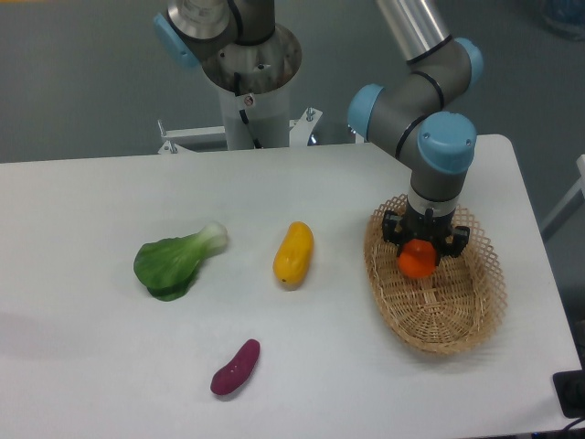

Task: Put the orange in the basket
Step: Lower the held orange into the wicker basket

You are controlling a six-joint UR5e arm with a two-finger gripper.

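As arm points down, tool [421,259] grips orange [417,262], low in basket [475,311]

Bright orange orange [416,262], tan woven basket [441,326], black claw [424,247], white table [110,366].

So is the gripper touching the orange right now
Touching. The fixed camera shows the gripper with its black fingers closed against both sides of the orange, low inside the basket.
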